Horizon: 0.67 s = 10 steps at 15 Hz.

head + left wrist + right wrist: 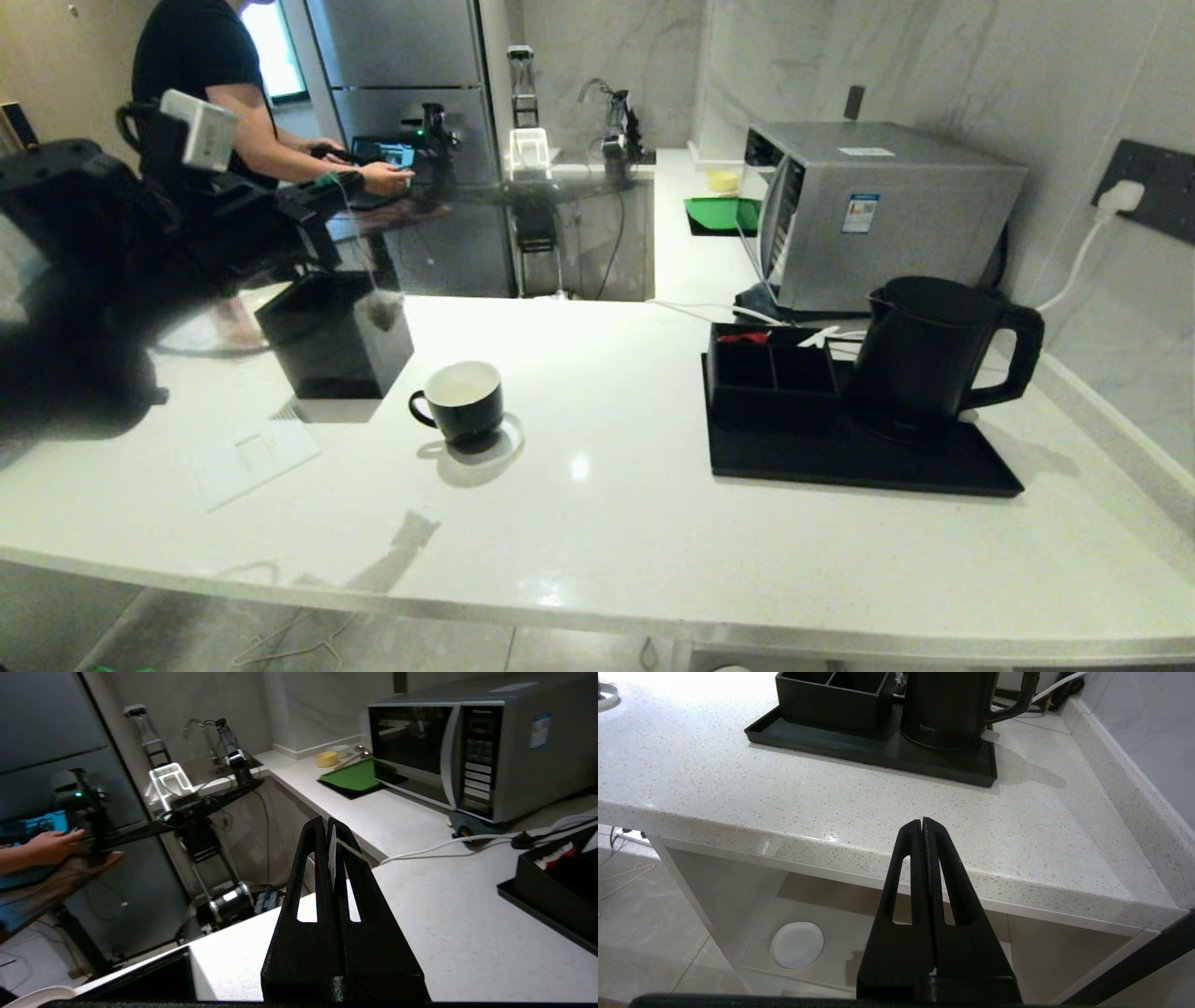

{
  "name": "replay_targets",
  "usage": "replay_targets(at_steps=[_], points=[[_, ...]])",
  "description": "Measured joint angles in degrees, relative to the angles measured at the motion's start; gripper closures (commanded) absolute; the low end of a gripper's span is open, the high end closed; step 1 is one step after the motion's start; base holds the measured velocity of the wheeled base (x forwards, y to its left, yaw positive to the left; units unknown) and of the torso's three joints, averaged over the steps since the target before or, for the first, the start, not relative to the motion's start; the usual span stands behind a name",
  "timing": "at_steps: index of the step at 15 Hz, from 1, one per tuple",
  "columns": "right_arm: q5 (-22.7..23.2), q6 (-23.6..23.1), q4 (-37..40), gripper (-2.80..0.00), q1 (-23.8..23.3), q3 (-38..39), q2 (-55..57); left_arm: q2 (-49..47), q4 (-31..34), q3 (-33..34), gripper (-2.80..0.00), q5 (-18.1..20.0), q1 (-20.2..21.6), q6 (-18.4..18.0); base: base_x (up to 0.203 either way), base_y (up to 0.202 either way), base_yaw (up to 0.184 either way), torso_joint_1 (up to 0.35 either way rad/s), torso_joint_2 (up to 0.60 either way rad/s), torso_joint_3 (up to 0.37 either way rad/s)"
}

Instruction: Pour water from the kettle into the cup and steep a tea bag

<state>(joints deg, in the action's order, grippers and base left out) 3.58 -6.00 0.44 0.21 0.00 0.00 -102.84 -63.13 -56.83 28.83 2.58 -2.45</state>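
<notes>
Left gripper (329, 828): fingers pressed together on the string and tag of the tea bag (381, 310), raised at far left of the bench (597, 485). Bag itself dangling, blurred, in front of the open black box (334, 338), up and left of the cup (462, 399).

Right gripper (923, 823): fingers closed on nothing, parked below the bench's front edge, pointing toward the kettle (945, 709).

Cup upright on the bench, white inside, handle to the left; no water discernible in it. Kettle upright on the black tray (859, 462) at right, beside a divided holder (770, 369); well apart from the cup.

Step in hand, by judgement: carrying the bag away from the cup, to the open black box. Next move: bring the bag over the cup's mouth and lower it in.

Writing: pale brand mark on the kettle wall, too small to read; blue-and-white label on the microwave (878, 210), illegible.
</notes>
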Motion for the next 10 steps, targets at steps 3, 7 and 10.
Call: replay_targets(at_steps=[3,7,10], points=[[0.00,0.02,0.00,0.00,0.00,0.00,0.00,2.04,1.11,-1.24,0.00,0.07,2.94,0.38,0.000,0.000,0.000,0.000,0.00,0.000],[0.00,0.03,0.00,0.00,-0.02,0.00,0.00,3.36,1.20,-1.62,0.00,0.07,5.96,1.62,0.000,0.000,0.000,0.000,0.00,0.000],[-0.01,0.04,0.00,0.00,-0.02,0.00,0.00,4.00,1.20,-1.85,0.00,0.07,7.62,2.80,0.000,0.000,0.000,0.000,0.00,0.000]])
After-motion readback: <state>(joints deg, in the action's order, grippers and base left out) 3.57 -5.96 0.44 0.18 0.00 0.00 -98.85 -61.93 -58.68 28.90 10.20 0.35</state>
